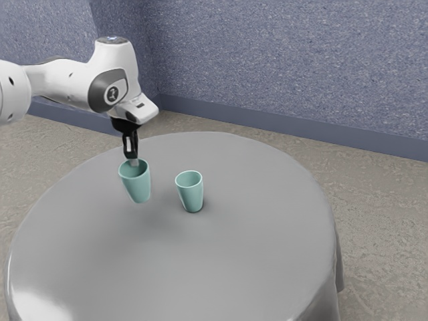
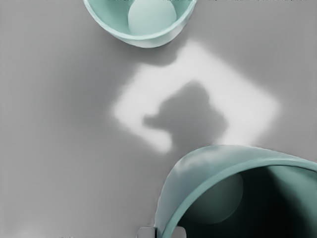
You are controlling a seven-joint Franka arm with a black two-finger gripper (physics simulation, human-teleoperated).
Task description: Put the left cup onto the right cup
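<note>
Teal and tapered, the smooth plastic left cup (image 1: 136, 182) is pinched at its rim by the black two-finger gripper (image 1: 134, 159) of the white arm (image 1: 67, 83). The fingers are pressed onto the cup wall from both sides. The cup hangs slightly tilted and appears to be raised clear of the round grey table (image 1: 254, 267). The matching teal right cup (image 1: 189, 191) stands upright, mouth open, just beside it toward the exterior view's right, and the two are apart.

The step in hand is judged to be the carry across. More height is probably needed first, so that the held base passes above the standing rim rather than striking its side. The base should then be centred over the open mouth, the tilt taken out, and the cup lowered gently before the pinch is released. A rim grip lets a cup swing, so slow motion is advised.

Relative height and tilt are given by the exterior view. Alignment is given by the wrist view: the held cup (image 2: 237, 193) looms under the hand and the right cup (image 2: 148, 20) lies ahead. Bare table (image 2: 59, 148) and the hand's shadow (image 2: 190, 116) lie between them.
</note>
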